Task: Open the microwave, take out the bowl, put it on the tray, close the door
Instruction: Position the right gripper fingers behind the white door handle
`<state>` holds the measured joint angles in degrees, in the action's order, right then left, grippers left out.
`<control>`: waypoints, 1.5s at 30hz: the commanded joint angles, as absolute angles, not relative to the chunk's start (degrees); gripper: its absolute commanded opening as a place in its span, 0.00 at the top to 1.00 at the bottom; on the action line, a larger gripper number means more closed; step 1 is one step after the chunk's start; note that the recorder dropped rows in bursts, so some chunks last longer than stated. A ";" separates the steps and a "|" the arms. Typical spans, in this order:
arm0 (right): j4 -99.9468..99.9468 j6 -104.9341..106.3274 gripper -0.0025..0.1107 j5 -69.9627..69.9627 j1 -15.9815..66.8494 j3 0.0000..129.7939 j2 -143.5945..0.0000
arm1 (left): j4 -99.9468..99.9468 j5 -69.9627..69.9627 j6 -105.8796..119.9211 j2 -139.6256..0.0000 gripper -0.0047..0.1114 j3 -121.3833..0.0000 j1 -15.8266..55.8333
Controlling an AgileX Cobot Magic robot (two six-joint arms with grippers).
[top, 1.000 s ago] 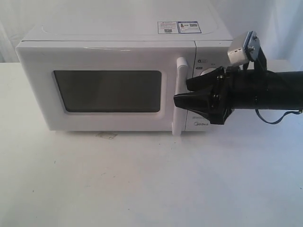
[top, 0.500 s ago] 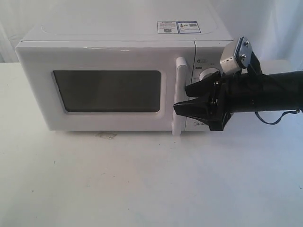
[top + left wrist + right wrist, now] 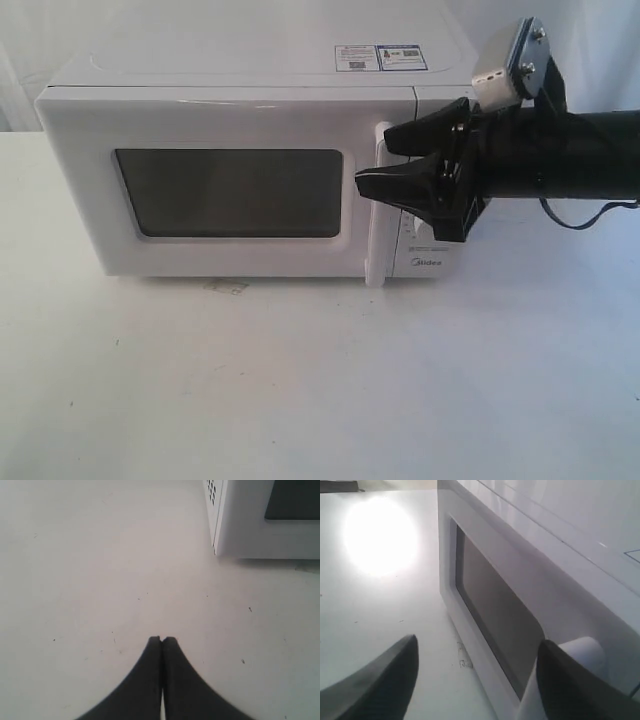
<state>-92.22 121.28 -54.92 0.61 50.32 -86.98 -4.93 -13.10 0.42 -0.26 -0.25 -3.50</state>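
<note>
White microwave (image 3: 250, 65) sits far centre on the table (image 3: 300, 380), its door (image 3: 90, 190) shut. My right gripper (image 3: 378, 160) has its jaws apart at the upper part of the handle (image 3: 377, 250). My left gripper (image 3: 161, 640), jaws together, hangs over the table near the microwave's left front corner.

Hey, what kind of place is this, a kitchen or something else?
Probably a robot test bench rather than a home kitchen. The microwave sits on a plain white table with a white draped backdrop behind it. A black right gripper is open by the door.
</note>
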 commanded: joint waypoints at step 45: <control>-99.95 122.81 0.47 -51.61 2.25 49.59 -91.51 | -5.07 -13.30 0.50 0.00 0.96 0.00 -3.31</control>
